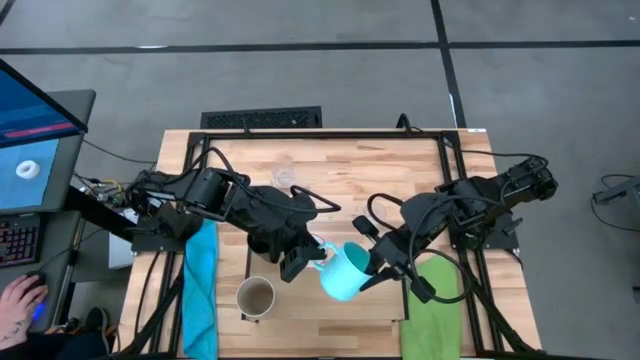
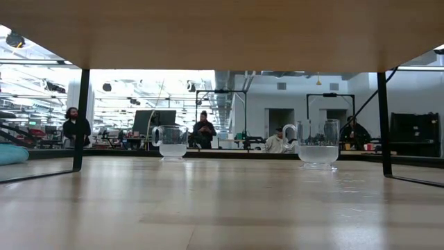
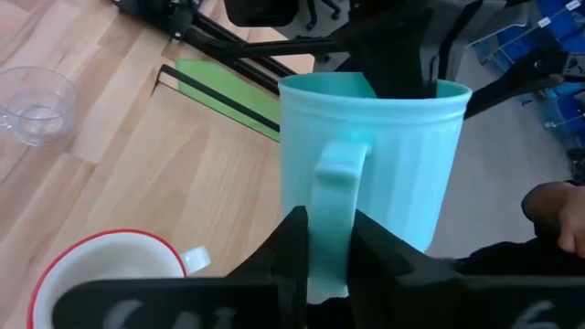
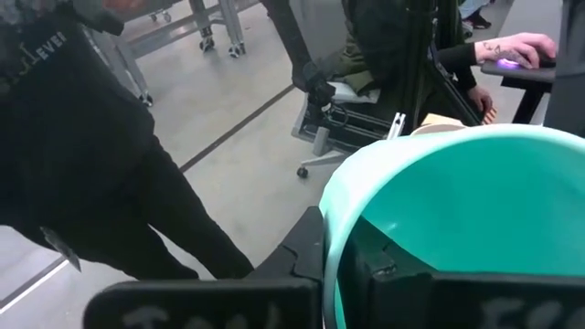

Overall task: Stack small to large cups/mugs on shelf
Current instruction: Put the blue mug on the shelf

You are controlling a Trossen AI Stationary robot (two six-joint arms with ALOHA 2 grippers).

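A light blue-green handled mug (image 1: 340, 274) hangs tilted in the air over the light-wood shelf (image 1: 320, 315), held between both grippers. My left gripper (image 1: 300, 258) (image 3: 327, 239) is shut on it from the table's left side. My right gripper (image 1: 378, 263) (image 4: 343, 249) is shut on it from the right side. A pale mug (image 1: 256, 297), red-rimmed in the left wrist view (image 3: 101, 274), stands on its base on the shelf near the front. Two clear glasses (image 2: 171, 143) (image 2: 318, 143) stand on the table beyond the shelf. The black tumbler is out of view. My left gripper pinches the mug's handle (image 3: 335, 178) between its two fingers, which lie across the handle's strap and come slanting down from the table's left. The mug is lifted clear. My right gripper grips the mug's rim (image 4: 335, 215), one finger (image 4: 375, 267) inside the mug and one finger (image 4: 306, 242) outside the wall, coming from the table's right.
A blue cloth (image 1: 200, 290) lies along the table's left side and a green cloth (image 1: 432, 310) along its right. A clear glass (image 3: 32, 105) stands toward the far side. A person's hand (image 1: 20, 300) rests at a desk left of the table. Bare wood lies at the table's far side (image 1: 360, 165).
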